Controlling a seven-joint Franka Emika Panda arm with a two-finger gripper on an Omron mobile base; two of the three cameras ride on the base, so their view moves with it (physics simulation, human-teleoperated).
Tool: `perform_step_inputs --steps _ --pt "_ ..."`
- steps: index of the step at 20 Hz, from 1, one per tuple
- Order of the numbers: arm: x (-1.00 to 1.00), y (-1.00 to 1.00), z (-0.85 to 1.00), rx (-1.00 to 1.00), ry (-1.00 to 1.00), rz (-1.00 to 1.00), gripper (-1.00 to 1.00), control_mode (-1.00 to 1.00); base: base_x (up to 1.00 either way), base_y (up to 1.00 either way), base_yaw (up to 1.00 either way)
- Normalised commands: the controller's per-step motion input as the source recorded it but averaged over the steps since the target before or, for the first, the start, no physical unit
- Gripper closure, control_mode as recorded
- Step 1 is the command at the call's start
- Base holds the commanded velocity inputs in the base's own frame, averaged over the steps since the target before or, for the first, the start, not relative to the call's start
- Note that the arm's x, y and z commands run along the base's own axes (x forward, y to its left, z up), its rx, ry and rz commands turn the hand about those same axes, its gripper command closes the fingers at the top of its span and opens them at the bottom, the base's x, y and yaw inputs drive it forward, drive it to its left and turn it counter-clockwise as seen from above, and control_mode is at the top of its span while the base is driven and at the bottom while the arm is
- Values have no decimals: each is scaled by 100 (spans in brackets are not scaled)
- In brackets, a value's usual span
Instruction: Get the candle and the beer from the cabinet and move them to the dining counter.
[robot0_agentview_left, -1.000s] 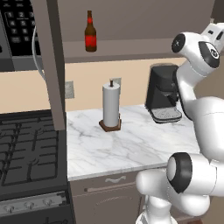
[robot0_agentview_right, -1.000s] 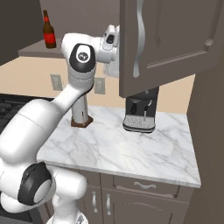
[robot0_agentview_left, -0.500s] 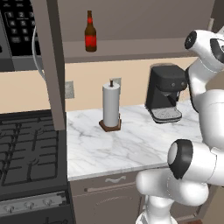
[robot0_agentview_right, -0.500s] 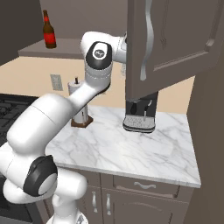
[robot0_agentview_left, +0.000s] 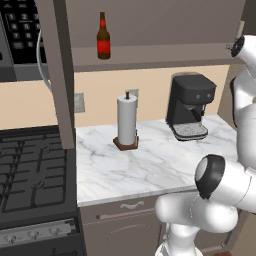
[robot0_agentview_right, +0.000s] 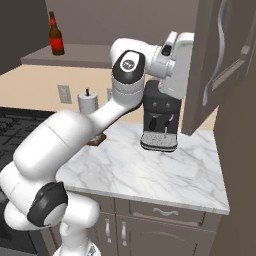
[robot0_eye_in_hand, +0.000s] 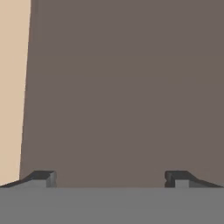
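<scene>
The beer (robot0_agentview_left: 103, 36) (robot0_agentview_right: 55, 36), a brown bottle with a red label, stands upright at the left end of the open cabinet's shelf (robot0_agentview_left: 160, 50) (robot0_agentview_right: 80, 52). At the shelf's right end a thin pale olive stick (robot0_agentview_left: 242, 26), the candle by its look, peeks out above my wrist. My white hand (robot0_agentview_right: 179, 60) is raised at that right end, beside the right cabinet door (robot0_agentview_right: 227, 60). In the hand view my gripper (robot0_eye_in_hand: 110, 179) is open and empty, facing a grey-brown panel (robot0_eye_in_hand: 127, 87) close up. The dining counter is out of view.
A black coffee machine (robot0_agentview_left: 190, 105) (robot0_agentview_right: 160, 117) and a white paper-towel roll (robot0_agentview_left: 127, 120) stand on the marble worktop (robot0_agentview_left: 150, 165) below the cabinet. A black stove (robot0_agentview_left: 30, 170) lies to the left. The left cabinet door (robot0_agentview_left: 57, 75) stands open by the microwave (robot0_agentview_left: 20, 35).
My arm has swung to the right and moved the hand across to the right end of the cabinet shelf, close to the right door. The jaws have stayed open. The beer has not moved.
</scene>
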Motion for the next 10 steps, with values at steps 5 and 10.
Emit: perform_step_inputs --steps 5,10 --pt "-3 -38 0 -1 -2 -11 -100 -100 0 0 0" --pt "-4 -26 -2 0 -1 0 -100 -100 0 0 0"
